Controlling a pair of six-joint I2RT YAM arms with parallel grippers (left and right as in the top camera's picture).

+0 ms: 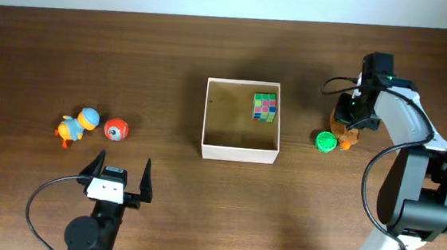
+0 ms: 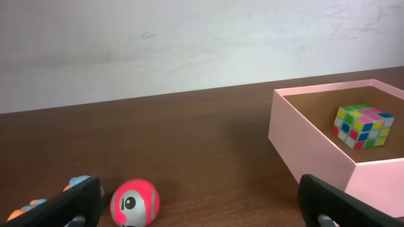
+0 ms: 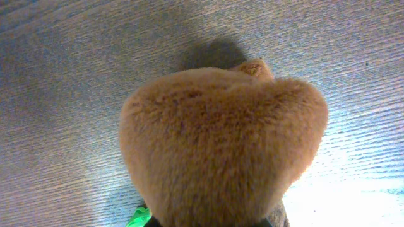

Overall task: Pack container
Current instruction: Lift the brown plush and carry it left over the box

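Note:
The container (image 1: pixel 208 116) is a shallow white box with a tan floor at the table's middle, and a multicoloured cube (image 1: pixel 266 107) lies in its far right corner. It also shows in the left wrist view (image 2: pixel 297 148) with the cube (image 2: pixel 364 125). My left gripper (image 1: pixel 120 173) is open and empty near the front left; a red ball (image 2: pixel 135 202) lies just ahead between its fingers (image 2: pixel 205 200). My right gripper (image 1: pixel 350 117) is right of the container, shut on a brown plush toy (image 3: pixel 221 145) that hides its fingers.
A red ball (image 1: pixel 116 128) and a blue and orange duck toy (image 1: pixel 77 125) lie at the left. A green toy (image 1: pixel 326 141) lies on the table just left of the plush toy (image 1: pixel 350 137), between it and the container.

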